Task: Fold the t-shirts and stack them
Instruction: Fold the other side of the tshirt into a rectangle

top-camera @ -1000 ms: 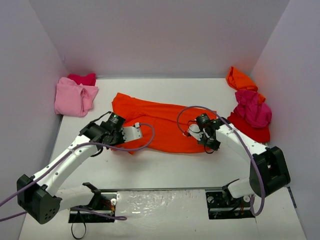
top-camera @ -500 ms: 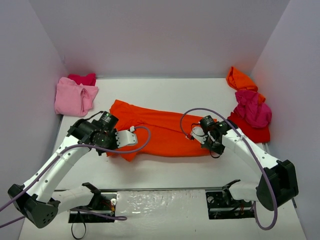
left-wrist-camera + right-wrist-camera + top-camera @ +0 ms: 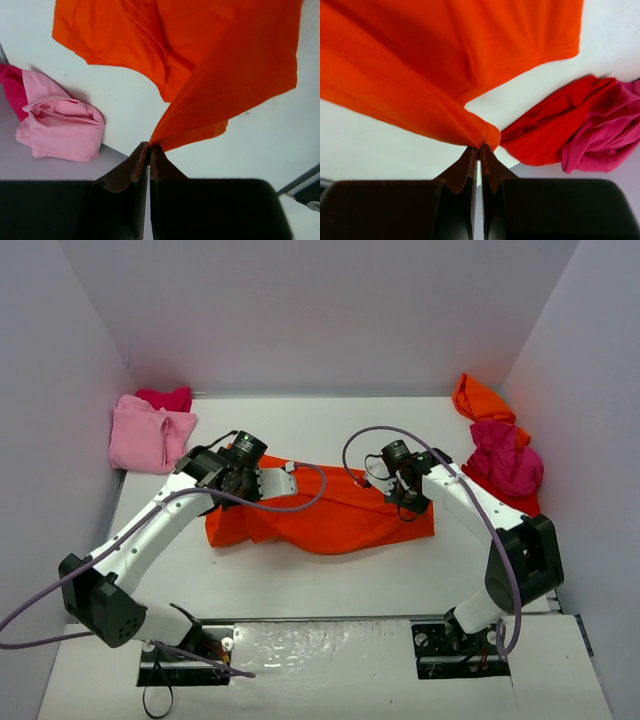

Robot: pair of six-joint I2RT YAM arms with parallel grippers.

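Orange-red tee is spread mid-desk, with its long axis running left-right. Left of it a light pink tee is bunched, well apart. The tee's near edge is lifted at two points. The left jaws are pressed together on its left part, and the right jaws are pinched shut on its right part. From both pinches the cloth is draped nearward, with the far edge rested on the desk. Right of the tee, orange, magenta and red tees are piled. Likely next: the held edge is carried toward the far edge, with both arms kept level.
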